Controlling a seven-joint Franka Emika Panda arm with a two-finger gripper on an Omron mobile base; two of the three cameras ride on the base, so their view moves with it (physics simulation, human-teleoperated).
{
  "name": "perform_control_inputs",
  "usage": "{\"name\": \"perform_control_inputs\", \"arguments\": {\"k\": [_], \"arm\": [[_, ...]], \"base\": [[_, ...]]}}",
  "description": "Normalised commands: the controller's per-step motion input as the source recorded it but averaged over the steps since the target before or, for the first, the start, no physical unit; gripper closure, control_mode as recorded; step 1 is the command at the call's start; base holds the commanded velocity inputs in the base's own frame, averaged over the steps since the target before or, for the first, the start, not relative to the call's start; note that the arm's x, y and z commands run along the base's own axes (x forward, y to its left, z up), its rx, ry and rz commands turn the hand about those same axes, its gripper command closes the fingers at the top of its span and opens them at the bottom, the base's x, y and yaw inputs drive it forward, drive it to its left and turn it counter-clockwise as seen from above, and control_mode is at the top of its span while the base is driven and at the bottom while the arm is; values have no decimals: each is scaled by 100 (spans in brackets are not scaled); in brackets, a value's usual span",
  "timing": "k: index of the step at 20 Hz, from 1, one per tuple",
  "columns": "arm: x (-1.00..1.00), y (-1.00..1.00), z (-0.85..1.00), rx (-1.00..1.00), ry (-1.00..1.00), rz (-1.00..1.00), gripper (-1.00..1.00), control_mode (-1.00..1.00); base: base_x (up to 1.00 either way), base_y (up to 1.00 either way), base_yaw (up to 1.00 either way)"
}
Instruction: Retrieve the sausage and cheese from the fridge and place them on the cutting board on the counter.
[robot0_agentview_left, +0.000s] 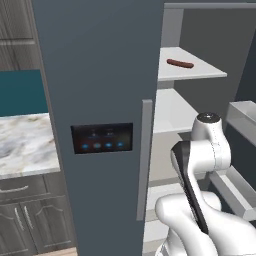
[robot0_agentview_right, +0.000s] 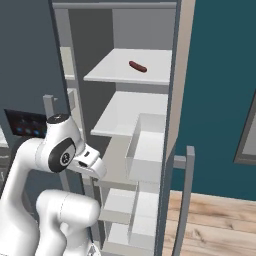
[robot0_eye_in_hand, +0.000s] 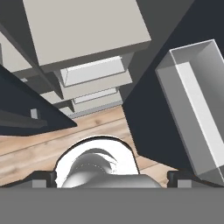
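**Facing the open fridge, sausage on an upper shelf**

Looking over the arm from the base, I see the fridge (robot0_agentview_left: 100, 75) with its right door swung open and its left door, the one with the black panel (robot0_agentview_left: 102, 138) and blue lights, partly open. The sausage (robot0_agentview_left: 180, 63) lies flat on an upper white shelf (robot0_agentview_left: 200, 72), well above the arm's folded elbow; from the right base view it sits near the middle of that shelf (robot0_agentview_right: 150, 75), apart from the walls. More white shelves step down below it, and a door bin (robot0_agentview_right: 145, 150) hangs on the inside of the open door.

To the left of the fridge I can make out the marble desk (robot0_agentview_left: 25, 145) over dark cabinets.

My claw (robot0_eye_in_hand: 112, 178) points downward toward the wooden floor (robot0_eye_in_hand: 39, 153); its dark fingertips (robot0_eye_in_hand: 41, 178) stand at the far sides of the hand view, so the jaws are spread wide with nothing between them.

I cannot find the cheese or the cutting board from here.
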Motion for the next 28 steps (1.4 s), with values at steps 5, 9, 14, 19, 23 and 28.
{"name": "perform_control_inputs", "arguments": {"k": [5,9,14,19,23,28], "arm": [[0,0,0,0,0,0,-100,100],[0,0,0,0,0,0,-100,100],[0,0,0,0,0,0,-100,-100],[-4,0,0,0,-1,0,-100,-100],[13,3,-18,-2,1,-6,-100,-100],[0,-17,35,0,-15,7,-100,-100]], "base": [[0,0,0],[0,0,0],[0,0,0],[0,0,0],[0,0,0],[0,0,0]]}}
